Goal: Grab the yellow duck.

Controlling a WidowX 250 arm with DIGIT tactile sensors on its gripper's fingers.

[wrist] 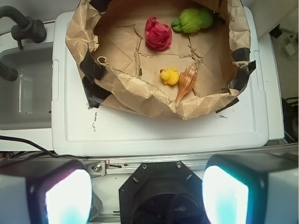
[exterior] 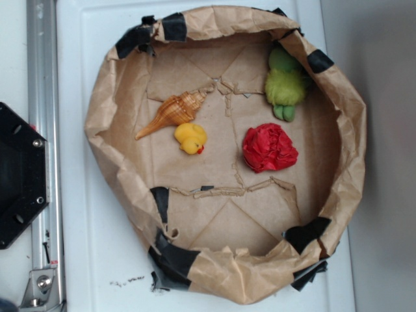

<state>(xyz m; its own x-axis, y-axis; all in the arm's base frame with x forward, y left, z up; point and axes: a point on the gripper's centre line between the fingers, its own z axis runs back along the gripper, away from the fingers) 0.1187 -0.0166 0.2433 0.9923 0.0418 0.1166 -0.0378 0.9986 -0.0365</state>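
Resting beside seashell: yellow duck in paper bowl | gripper jaws spread wide, empty

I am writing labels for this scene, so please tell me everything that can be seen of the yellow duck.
The yellow duck is a small, bright-yellow toy with a rounded body, a smaller head and an orange-red beak; it looks like smooth rubber. It sits on the brown paper floor of the paper basin, close beside the seashell; whether they touch cannot be told. The red ball lies apart from it. No gripper holds it.
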